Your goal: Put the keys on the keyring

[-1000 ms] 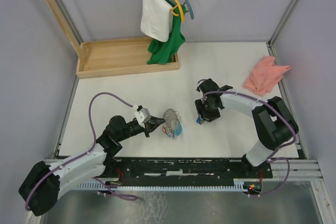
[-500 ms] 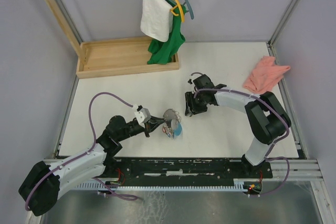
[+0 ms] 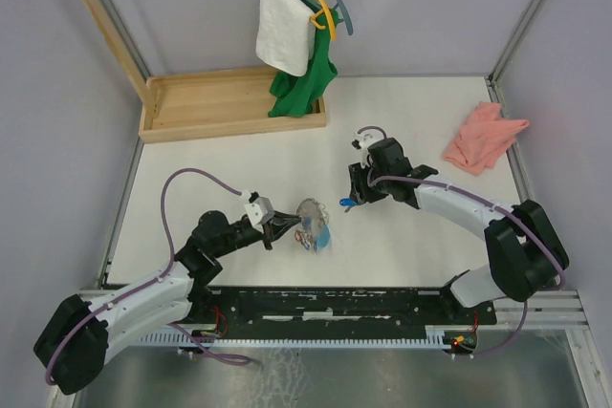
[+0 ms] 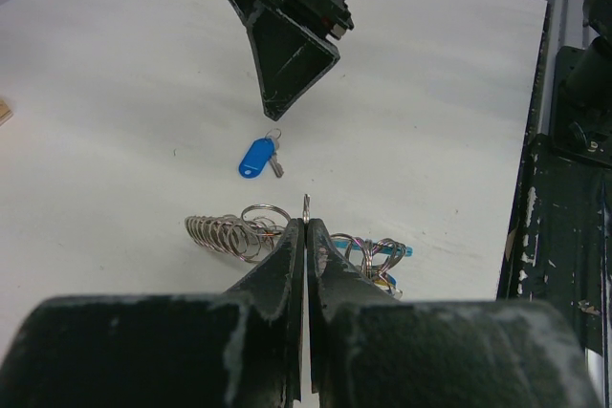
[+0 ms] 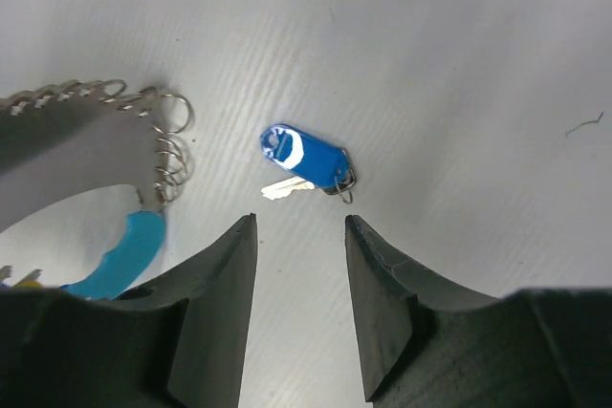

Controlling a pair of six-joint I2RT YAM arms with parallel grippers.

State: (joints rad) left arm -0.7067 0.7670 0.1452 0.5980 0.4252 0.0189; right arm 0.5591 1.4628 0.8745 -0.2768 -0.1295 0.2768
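The blue-headed key [image 5: 304,157] lies flat on the white table, also seen from the left wrist [image 4: 256,157] and from above [image 3: 346,204]. My right gripper [image 5: 299,222] is open and empty, just short of the key; its dark fingers [image 4: 287,54] hang over the key. My left gripper [image 4: 306,225] is shut on a thin keyring [image 4: 307,203] held edge-on well above the table. A bunch of linked metal rings [image 4: 234,229] with a light-blue tag [image 5: 120,255] lies around it. I cannot make out the red-headed key.
A wooden tray [image 3: 229,102] stands at the back left. A white towel [image 3: 284,35] and a green garment [image 3: 304,83] hang on hangers above it. A pink cloth [image 3: 483,139] lies at the right edge.
My right arm swung left and stretched out; its gripper now sits nearer the rings. The blue key lies further left and up than one second ago. My left arm has not moved.
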